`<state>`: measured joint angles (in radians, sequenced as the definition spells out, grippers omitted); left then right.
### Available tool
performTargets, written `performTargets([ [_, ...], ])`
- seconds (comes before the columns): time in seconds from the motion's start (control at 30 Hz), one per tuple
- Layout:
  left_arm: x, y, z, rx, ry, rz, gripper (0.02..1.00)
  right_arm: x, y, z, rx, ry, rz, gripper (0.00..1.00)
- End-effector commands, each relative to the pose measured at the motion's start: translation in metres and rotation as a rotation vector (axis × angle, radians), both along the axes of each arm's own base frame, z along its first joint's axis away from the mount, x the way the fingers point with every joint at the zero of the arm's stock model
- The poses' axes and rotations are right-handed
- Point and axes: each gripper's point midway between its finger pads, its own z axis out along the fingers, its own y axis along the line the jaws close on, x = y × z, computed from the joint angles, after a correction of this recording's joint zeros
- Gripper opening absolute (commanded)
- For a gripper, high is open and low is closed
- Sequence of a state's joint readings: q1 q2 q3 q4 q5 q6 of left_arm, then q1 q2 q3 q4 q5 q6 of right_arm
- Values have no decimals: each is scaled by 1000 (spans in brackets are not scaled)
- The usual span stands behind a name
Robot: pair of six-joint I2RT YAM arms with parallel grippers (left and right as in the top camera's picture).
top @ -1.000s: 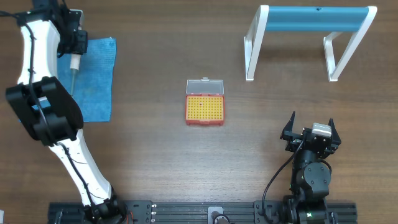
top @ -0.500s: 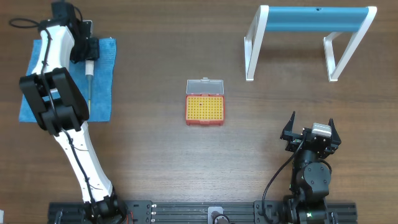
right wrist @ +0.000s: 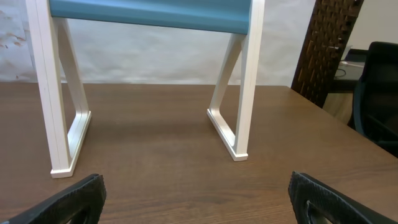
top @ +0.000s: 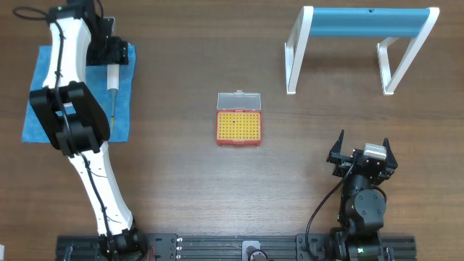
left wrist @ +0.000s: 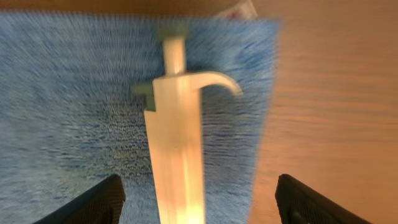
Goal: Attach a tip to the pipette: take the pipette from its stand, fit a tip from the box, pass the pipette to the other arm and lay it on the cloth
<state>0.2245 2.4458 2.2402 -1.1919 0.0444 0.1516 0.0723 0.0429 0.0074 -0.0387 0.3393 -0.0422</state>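
Blue cloth [top: 40, 123] | white pipette [left wrist: 177, 155] lies on it | left pincer [left wrist: 199, 196] spread either side | right pincer [top: 362, 142] spread above brown wooden bench [top: 181, 196]

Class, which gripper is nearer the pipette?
Left. The left gripper hangs open over the pipette on the cloth; the right gripper sits far across the table.

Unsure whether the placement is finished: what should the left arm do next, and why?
Probably lift the left tool straight up and away: its fingers stand wide open, and the pipette lies on the cloth between them.
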Motion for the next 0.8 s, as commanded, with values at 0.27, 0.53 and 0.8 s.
performTargets([
  [0.27,-108,-60,382,57,-789,-31,998,-1,-2,-3,9,7,-13,963],
  [0.53,-292,-76,349,200,-1170,15,998,-1,-2,-3,9,6,-13,963],
  [0.8,-302,-92,302,152,-1594,7,996,-1,-2,-3,9,7,-13,963],
])
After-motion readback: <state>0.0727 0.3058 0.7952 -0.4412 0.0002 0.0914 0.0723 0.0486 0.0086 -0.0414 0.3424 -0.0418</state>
